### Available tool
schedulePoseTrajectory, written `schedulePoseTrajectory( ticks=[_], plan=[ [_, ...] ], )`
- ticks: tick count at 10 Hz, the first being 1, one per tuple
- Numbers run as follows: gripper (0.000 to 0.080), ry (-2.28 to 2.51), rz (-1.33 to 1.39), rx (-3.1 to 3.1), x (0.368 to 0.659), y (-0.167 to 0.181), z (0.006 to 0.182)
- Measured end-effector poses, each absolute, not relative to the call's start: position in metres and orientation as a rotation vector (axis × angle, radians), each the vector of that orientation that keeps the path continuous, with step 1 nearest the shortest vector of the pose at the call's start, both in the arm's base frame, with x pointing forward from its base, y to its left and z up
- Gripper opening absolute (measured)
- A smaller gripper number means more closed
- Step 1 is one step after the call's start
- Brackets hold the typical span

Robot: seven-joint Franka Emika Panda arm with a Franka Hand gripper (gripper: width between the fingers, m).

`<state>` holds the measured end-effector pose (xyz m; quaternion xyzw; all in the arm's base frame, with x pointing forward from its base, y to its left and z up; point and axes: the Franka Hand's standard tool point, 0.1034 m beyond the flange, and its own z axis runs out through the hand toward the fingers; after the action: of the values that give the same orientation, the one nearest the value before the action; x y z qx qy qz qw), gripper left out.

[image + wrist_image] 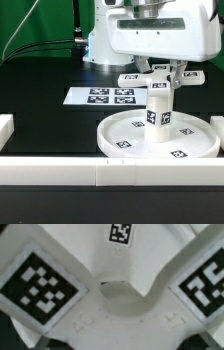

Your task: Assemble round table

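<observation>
The large rimmed round disc (125, 135) lies flat on the table at the exterior view's right. The short thick cylinder (160, 108) stands upright on its centre. The cross-shaped piece (131, 78) sits level on top of the cylinder, its tagged arms sticking out to both sides. My gripper (161, 72) comes straight down onto the cross's middle and looks shut on it. In the wrist view the cross-shaped piece (120, 317) fills the frame, with a rounded notch in its edge and tags on both arms. My fingertips are hidden there.
The marker board (105, 97) lies flat behind the disc, to the exterior view's left. White border rails run along the front (100, 172), the left (6, 128) and the right (216, 118). The arm's base (100, 40) stands at the back.
</observation>
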<state>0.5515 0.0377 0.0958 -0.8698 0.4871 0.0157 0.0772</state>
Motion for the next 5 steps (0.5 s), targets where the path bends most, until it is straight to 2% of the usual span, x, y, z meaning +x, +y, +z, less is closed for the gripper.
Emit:
schedulePoseTrajectory(
  ticks=[5],
  plan=[
    [0.0451, 1.459, 0.047, -2.606, 0.5515, 0.0377, 0.0958]
  ],
)
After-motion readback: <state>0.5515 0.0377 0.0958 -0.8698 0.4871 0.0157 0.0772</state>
